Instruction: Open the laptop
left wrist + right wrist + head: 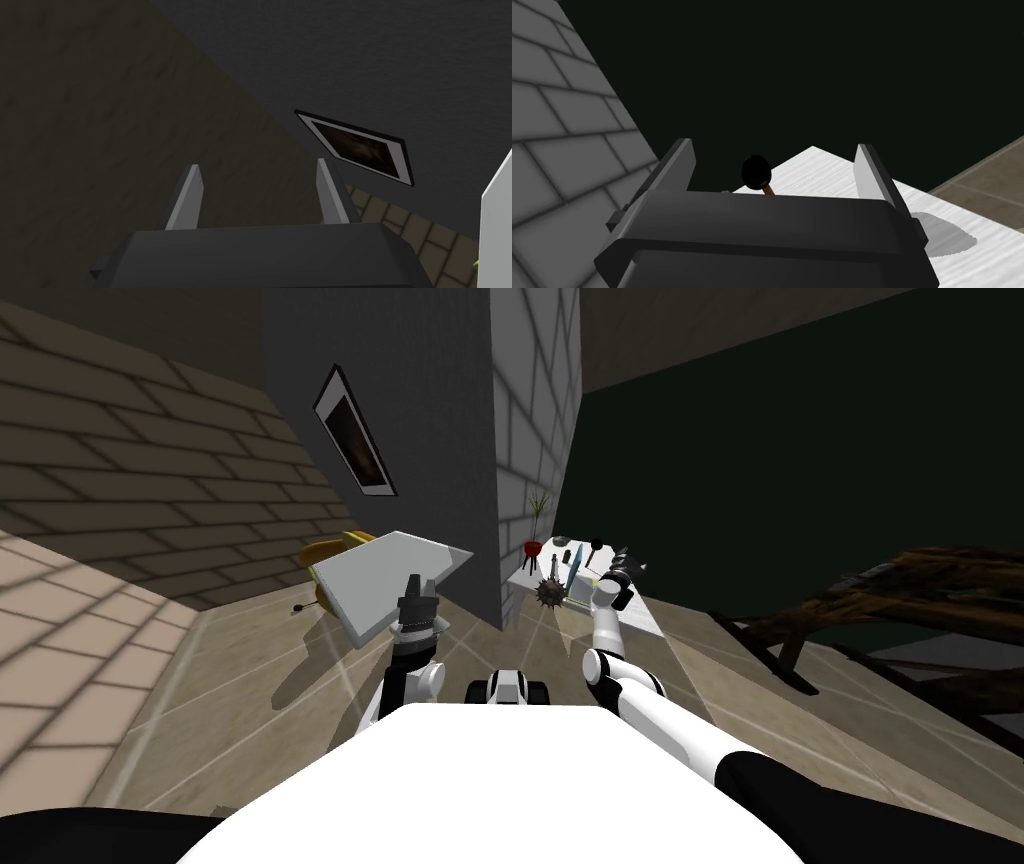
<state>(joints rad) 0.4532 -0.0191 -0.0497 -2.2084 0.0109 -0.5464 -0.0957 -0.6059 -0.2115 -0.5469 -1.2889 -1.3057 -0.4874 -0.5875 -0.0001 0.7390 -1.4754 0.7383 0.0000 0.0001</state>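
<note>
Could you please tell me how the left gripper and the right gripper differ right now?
The left gripper is held close in, in front of a white slab; the right gripper reaches farther out, over the white table. A black round knob stands on that table just beyond the right gripper; the left gripper has no such small thing before it. Both are open and hold nothing.

Table [645, 614] right of pillar [535, 438]. Ball [549, 591] and plant [534, 538] on table, plant behind ball. Right gripper [774, 146] over table. Slab [380, 573] left of pillar, left gripper [257, 165] before it; frame [355, 433] on wall above.
</note>
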